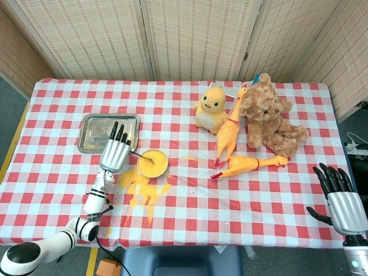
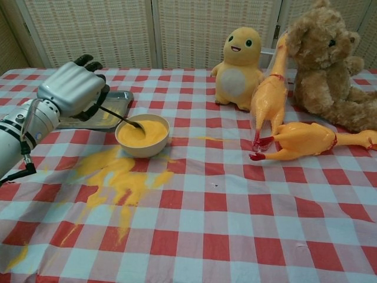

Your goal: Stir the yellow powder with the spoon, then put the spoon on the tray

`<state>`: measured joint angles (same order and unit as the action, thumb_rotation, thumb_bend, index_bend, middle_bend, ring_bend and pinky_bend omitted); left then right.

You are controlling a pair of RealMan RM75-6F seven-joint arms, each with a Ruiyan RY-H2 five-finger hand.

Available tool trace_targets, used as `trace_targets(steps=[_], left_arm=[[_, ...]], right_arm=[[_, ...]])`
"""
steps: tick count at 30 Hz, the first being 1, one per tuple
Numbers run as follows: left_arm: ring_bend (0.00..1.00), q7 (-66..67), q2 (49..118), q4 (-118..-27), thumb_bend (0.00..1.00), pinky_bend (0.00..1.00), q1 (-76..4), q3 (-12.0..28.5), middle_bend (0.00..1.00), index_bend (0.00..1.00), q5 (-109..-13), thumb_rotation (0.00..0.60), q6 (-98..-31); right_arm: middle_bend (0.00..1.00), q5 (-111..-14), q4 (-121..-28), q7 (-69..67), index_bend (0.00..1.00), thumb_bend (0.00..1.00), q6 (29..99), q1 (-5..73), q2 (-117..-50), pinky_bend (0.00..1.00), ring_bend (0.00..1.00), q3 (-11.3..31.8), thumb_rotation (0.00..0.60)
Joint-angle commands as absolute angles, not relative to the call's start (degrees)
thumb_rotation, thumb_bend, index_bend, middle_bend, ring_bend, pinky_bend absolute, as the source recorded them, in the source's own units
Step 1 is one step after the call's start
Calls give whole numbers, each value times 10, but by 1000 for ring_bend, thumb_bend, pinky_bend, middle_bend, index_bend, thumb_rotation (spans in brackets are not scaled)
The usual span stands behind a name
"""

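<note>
I had the spoon [image 2: 121, 117] in my left robot hand [image 2: 72, 89], its fingers curled around the handle, with the bowl end resting near the middle of the yellow powder [image 2: 142, 131]. The handle slanted up and back toward the hand, over the rim of the white bowl [image 2: 141, 147] that held the powder. From the head view the spoon [image 1: 141, 156] showed as a thin dark line running from the left robot hand [image 1: 115, 153] to the bowl [image 1: 152, 163].

A wide patch of spilled powder [image 2: 115, 180] lay on the red-and-white checked cloth just in front of and to the left of the bowl, trailing toward the near edge of the counter [image 1: 190, 190]. The metal tray [image 1: 96, 131] sat just behind the left hand, beside the bowl, with a little yellow dust on its floor.

Well to the right of the bowl stood a yellow plush figure [image 2: 238, 59], a rubber chicken [image 2: 270, 97] leaning upright against a brown teddy bear [image 2: 327, 65], and a second rubber chicken [image 2: 306, 141] lying flat in front of them.

My right robot hand [image 1: 340, 195] hung off the counter's near right corner, fingers apart and holding nothing.
</note>
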<state>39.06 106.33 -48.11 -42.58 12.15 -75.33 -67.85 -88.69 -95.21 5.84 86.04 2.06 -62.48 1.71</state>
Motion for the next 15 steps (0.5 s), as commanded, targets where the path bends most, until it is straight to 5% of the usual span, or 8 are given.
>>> trace_targets(steps=[1,15], left_arm=[[76,430,1030,-536,822,0,-405,121,309,840,-735,600,-681],[78,455,967,-674,823,0,-382,124,309,840,-720,600,-702]], right_arm=[[0,-887,-952,61,0,74,860,21,-626,0,0,17,600],[0,-895,-955,68,0,74,862,21,-629,0,0,13,600]])
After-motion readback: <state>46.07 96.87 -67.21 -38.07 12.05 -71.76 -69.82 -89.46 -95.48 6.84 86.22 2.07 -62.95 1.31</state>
